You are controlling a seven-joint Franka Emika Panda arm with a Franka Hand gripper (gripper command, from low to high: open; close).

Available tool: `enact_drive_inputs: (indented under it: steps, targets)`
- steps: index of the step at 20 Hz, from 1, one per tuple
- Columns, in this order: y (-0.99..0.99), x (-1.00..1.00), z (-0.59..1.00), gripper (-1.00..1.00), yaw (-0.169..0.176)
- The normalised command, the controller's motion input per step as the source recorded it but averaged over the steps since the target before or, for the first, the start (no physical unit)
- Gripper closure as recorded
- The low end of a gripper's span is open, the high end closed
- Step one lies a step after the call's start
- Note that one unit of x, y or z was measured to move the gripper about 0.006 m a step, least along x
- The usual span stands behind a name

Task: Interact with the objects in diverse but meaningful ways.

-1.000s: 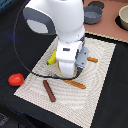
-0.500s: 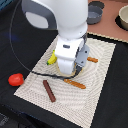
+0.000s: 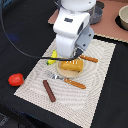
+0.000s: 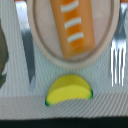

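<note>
Wrist view close above bread loaf (image 4: 74, 26)

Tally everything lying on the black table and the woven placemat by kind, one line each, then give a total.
Toy foods: 4 (round red tomato, curved yellow banana, scored orange-brown bread loaf, dark brown sausage)
Plates: 1 (tan round plate)
Cutlery: 2 (orange-handled fork, orange-handled knife)
Total: 7

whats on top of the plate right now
A scored orange-brown bread loaf lies on the tan plate, alone. In the exterior view the arm covers the plate's far part.
</note>
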Motion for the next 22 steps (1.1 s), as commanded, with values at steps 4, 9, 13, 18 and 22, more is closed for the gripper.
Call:
enact_drive_inputs:
  steps: [4,9,13,18,22]
  targets:
    - [-0.44,-0.87,-0.26,-1.0,-0.014]
    - [-0.55,-0.8,-0.24,-1.0,-0.009]
    - [-0.64,-0.78,-0.25,-1.0,0.0]
    - [-0.62,-0.8,-0.24,-1.0,0.0]
    - [-0.54,-0.87,-0.24,-1.0,0.0]
